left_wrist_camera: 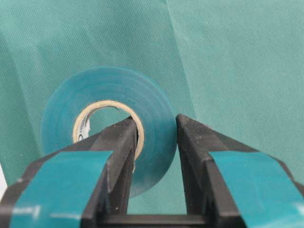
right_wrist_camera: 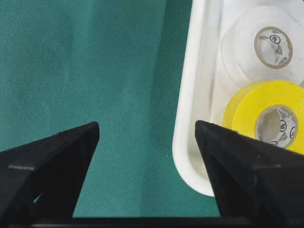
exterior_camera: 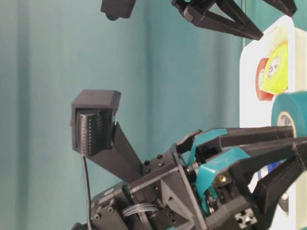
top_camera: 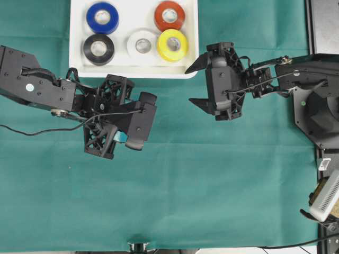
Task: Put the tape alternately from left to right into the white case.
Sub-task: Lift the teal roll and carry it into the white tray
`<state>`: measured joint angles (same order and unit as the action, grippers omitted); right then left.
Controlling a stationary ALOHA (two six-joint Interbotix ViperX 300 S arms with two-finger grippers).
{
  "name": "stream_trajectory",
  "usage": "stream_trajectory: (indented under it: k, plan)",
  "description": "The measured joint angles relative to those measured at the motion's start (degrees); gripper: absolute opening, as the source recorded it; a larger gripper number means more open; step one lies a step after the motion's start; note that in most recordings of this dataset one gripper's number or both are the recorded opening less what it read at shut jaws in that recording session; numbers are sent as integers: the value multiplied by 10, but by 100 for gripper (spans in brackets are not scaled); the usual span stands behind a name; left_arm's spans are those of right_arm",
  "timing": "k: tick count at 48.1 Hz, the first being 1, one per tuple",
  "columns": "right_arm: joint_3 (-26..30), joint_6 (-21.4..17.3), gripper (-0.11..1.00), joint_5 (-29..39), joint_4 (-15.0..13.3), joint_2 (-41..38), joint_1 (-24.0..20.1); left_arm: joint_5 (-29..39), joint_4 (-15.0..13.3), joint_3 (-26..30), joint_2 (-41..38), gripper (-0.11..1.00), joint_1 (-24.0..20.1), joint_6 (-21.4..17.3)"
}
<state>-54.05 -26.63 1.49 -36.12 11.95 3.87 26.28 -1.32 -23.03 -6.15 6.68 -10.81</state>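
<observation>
A teal tape roll hangs over the green cloth. My left gripper is shut on its wall, one finger through the pale core and one outside. Overhead, the left gripper sits below the white case, which holds blue tape, red tape, black tape, white tape and yellow tape. My right gripper is open and empty beside the case's near right corner, with the yellow tape and white tape in its view.
Green cloth covers the table around both arms. The right arm's base and a white device stand at the right edge. In the table-level view the teal tape is in front of the case.
</observation>
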Motion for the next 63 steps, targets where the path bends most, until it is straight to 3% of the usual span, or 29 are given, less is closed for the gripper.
stream_trajectory:
  k: [14, 52, 63]
  plan:
    - [0, 1, 88, -1, 1, 0, 0, 0, 0, -4, 0, 24, -62, -4]
    - [-1, 1, 88, -7, 1, 1, -1, -42, 0, 16, -44, 24, -254, -108]
    - [0, 1, 88, -7, 0, 0, -1, -47, 0, 25, -57, 24, -278, -120]
